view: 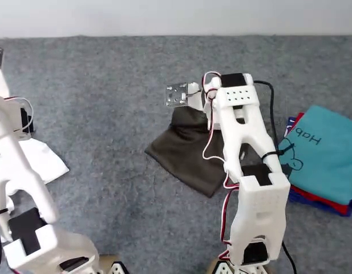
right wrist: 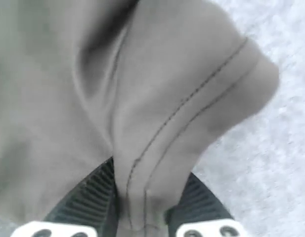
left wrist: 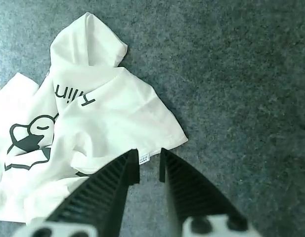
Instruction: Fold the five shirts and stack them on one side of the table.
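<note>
The dark shirt [view: 187, 157], beside the folded stack [view: 327, 154], is clamped at a seamed edge by the right gripper [right wrist: 148, 170], presumably for folding; the white shirt [left wrist: 108, 113], well apart from that stack, is seen crumpled beneath the slightly parted left gripper [left wrist: 148, 157].

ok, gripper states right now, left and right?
left gripper: open by a narrow gap at the white shirt edge, holding nothing.
right gripper: closed on a fold of the dark shirt.
</note>
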Controlling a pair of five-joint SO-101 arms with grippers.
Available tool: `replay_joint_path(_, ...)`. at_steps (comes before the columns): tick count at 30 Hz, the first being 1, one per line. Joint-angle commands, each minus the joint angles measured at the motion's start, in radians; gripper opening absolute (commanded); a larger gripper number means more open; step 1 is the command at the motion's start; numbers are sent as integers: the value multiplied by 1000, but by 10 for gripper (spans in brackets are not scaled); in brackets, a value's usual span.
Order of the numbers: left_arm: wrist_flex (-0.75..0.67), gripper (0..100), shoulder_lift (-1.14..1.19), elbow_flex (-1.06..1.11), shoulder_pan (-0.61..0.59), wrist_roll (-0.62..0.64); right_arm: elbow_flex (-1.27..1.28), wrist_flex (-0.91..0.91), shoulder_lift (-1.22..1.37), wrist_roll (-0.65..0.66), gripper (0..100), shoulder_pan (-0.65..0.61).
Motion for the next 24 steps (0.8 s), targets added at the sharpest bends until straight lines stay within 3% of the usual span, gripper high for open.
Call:
replay_joint_path(1, 11, 83, -48, -7, 5, -2, -107, -8, -13, -203, 156, -2)
replay_joint_path(4, 11, 83, -48, -7, 5, -2, -169, -8, -18, -419, 222, 13)
replay_joint_path(10, 11, 83, -46, -7, 5, -2, -235, -5, -25, -809, 225, 21)
replay_joint_path(18, 11, 83, -48, -7, 5, -3, -239, 216, -27, -1522, 226, -21)
replay_joint_path(22, 11, 83, -46, -7, 5, -3, -239, 349, -25, -1692, 238, -36)
replay_joint_path(24, 11, 83, -44, -7, 5, -3, -239, 415, -25, -1763, 293, -45)
